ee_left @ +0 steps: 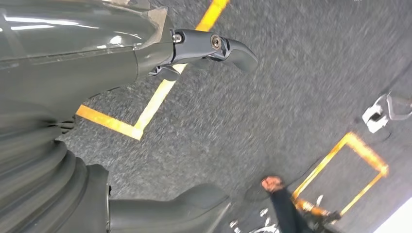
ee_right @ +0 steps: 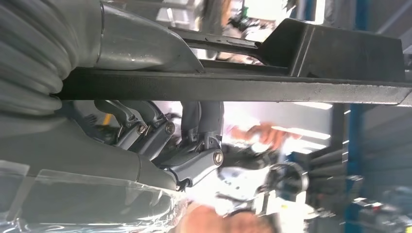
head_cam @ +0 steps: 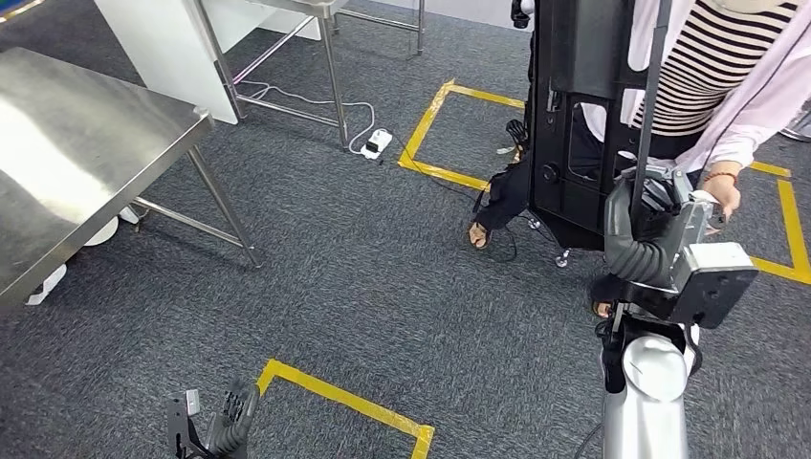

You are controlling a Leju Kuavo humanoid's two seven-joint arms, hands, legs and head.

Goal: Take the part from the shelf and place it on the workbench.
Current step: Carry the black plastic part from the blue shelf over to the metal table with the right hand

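Right hand [head_cam: 669,206], lower right of frame: fingers closed round the black part's [head_cam: 574,115] rail.
Part: tall rigid frame, upper right, likely heavy, awkward; best gripped by its bars. Left hand [head_cam: 225,426], lower left: holds nothing, fingers apart. Workbench [head_cam: 86,143], upper left.

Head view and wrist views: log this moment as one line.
right hand: grips black part | left hand: hanging, holds nothing | workbench: bare | person: beside part
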